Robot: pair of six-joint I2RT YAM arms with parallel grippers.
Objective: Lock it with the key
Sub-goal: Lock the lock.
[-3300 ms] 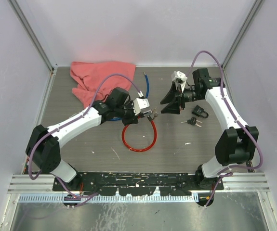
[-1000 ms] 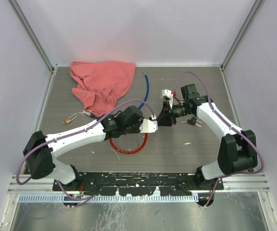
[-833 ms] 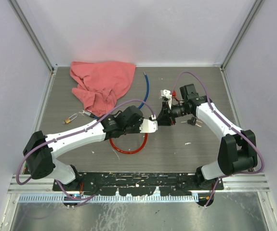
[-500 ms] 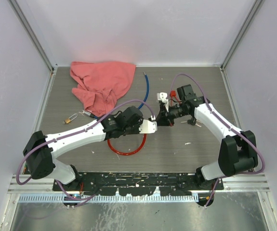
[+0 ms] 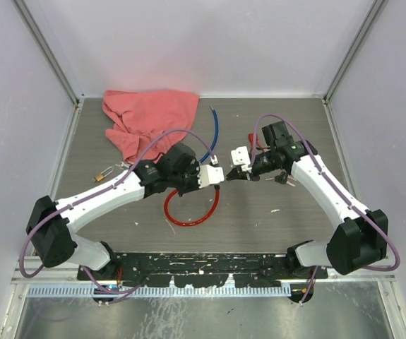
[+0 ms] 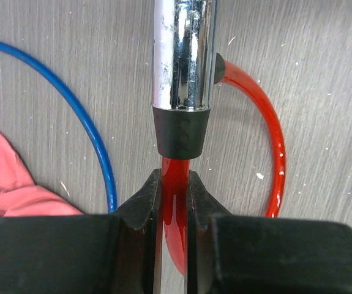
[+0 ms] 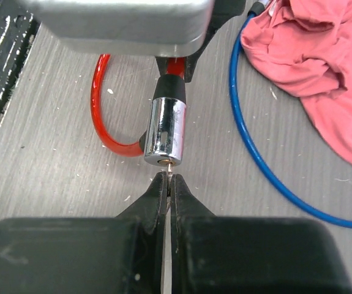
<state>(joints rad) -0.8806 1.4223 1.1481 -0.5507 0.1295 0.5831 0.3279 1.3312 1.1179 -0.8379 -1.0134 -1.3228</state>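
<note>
The lock is a red cable (image 5: pixel 188 215) ending in a chrome cylinder (image 6: pixel 183 55). My left gripper (image 6: pixel 176 190) is shut on the red cable just behind the cylinder's black collar. It holds the cylinder (image 5: pixel 224 176) above the table, pointing right. My right gripper (image 7: pixel 168 180) faces it, shut on the key (image 7: pixel 170 168). Only a thin brass tip of the key shows between the fingertips and the cylinder's (image 7: pixel 165 131) end face, touching the keyhole. In the top view the right gripper (image 5: pixel 235 172) sits tip to tip with the left gripper (image 5: pixel 214 176).
A pink cloth (image 5: pixel 150 116) lies at the back left with a blue cable (image 5: pixel 215 131) beside it. A small brass padlock (image 5: pixel 104 174) lies behind my left arm. Spare black-headed keys (image 5: pixel 282 178) lie under my right arm.
My right gripper has closed on the key at the cylinder's end. Both grippers and the lock have shifted slightly toward the front, and the left arm's elbow has swung.
</note>
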